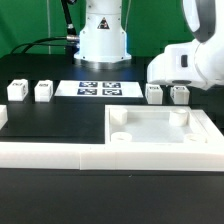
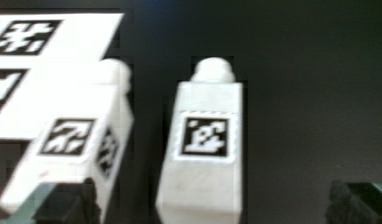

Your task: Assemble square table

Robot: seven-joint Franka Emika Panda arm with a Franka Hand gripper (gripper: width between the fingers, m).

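Black table; smooth white slab, tagged blocks.

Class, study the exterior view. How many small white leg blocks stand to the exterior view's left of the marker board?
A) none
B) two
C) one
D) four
B: two leg blocks stand on that side of the marker board, while the other two stand on the exterior view's right of it.
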